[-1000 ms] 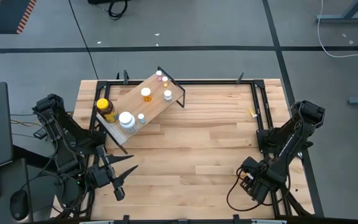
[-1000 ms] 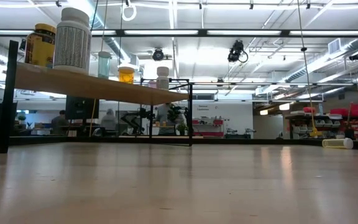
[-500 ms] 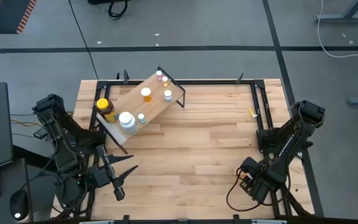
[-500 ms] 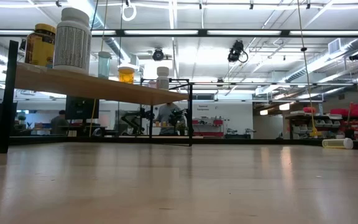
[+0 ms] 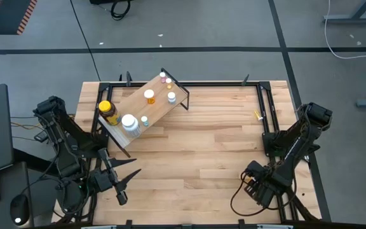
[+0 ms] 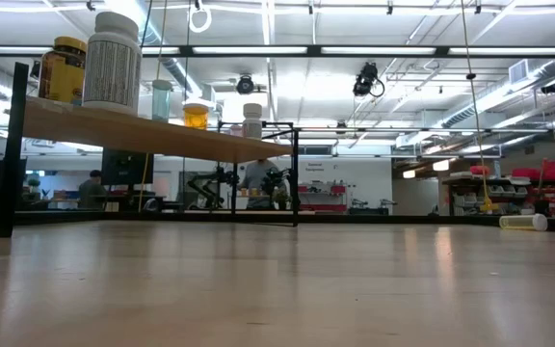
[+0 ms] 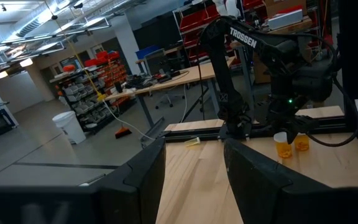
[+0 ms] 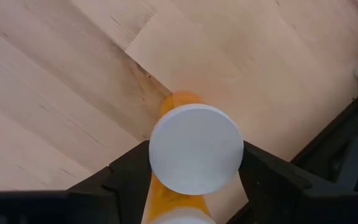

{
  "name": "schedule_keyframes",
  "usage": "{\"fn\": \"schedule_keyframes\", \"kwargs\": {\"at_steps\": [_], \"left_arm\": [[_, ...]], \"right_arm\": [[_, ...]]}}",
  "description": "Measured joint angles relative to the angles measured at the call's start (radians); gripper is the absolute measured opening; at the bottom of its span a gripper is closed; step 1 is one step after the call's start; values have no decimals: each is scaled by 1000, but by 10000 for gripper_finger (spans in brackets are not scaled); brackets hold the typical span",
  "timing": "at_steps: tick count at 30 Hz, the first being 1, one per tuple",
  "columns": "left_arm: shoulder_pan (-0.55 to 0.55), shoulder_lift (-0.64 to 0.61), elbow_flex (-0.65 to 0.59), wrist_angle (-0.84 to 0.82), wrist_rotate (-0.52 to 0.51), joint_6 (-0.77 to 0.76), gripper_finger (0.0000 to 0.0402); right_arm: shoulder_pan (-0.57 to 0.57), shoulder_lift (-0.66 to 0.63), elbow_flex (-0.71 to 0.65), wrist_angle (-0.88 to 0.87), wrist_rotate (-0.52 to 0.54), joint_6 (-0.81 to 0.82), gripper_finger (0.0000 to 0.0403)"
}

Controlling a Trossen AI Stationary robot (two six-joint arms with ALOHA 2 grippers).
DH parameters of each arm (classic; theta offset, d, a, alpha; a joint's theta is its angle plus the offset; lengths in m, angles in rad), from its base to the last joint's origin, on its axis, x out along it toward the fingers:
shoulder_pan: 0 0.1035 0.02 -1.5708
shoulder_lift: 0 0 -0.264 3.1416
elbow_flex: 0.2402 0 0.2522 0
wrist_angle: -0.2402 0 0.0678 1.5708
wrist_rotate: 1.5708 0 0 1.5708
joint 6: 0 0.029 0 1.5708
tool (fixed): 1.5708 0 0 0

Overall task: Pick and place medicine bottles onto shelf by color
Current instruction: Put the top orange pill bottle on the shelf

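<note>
The plywood shelf (image 5: 161,105) stands at the table's far left, and several medicine bottles stand on it. Among them are an amber jar with a yellow lid (image 5: 108,111), a big white-capped bottle (image 5: 129,123) and an orange vial (image 5: 149,96). My right gripper (image 5: 254,189) is at the near right, pointing down, shut on an orange vial with a white cap (image 8: 194,149). A second orange vial (image 7: 301,142) stands close beside it. My left gripper (image 5: 122,181) waits open at the near left, with nothing between its fingers. My right gripper pinches the vial's round white cap (image 8: 160,155) between its two fingers, one on each side of the rim. The fingers come from above and point down. The vial (image 7: 281,145) stands upright, its bottom on the tabletop.
A small pale yellow vial (image 6: 523,222) lies on its side near the far right edge. A black metal frame (image 5: 269,108) runs around the table's edges. The broad middle of the wooden top (image 5: 196,152) is bare.
</note>
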State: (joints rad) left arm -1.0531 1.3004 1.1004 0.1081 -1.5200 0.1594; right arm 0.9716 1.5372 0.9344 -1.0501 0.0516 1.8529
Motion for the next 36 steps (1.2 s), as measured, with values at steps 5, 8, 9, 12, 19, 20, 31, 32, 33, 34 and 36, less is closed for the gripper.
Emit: {"fn": "schedule_keyframes", "kwargs": {"at_steps": [5, 8, 9, 12, 19, 20, 31, 32, 33, 34, 36], "left_arm": [[0, 0, 0, 0, 0, 0, 172], [0, 0, 0, 0, 0, 0, 172], [0, 0, 0, 0, 0, 0, 172], [0, 0, 0, 0, 0, 0, 172], [0, 0, 0, 0, 0, 1, 172], [0, 0, 0, 0, 0, 1, 172], [1, 0, 0, 0, 0, 7, 172], [1, 0, 0, -1, 0, 6, 172], [1, 0, 0, -1, 0, 7, 172], [1, 0, 0, -1, 0, 9, 172], [1, 0, 0, -2, 0, 9, 172]], "right_arm": [[-45, 0, 3, 27, 0, -52, 233], [-88, 0, 25, 43, 11, -113, 233], [-104, 0, 36, 46, 20, -140, 233], [-160, 0, 71, 72, 60, -239, 233], [-332, 0, 153, 159, 86, -517, 233], [-357, 0, 167, 168, 86, -564, 233], [-590, 57, 369, 208, 127, -1051, 233], [-606, 81, 407, 199, 115, -1090, 233], [-620, 110, 450, 173, 107, -1128, 233], [-632, 143, 498, 138, 104, -1163, 233], [-658, 218, 611, 73, 98, -1229, 233]]}}
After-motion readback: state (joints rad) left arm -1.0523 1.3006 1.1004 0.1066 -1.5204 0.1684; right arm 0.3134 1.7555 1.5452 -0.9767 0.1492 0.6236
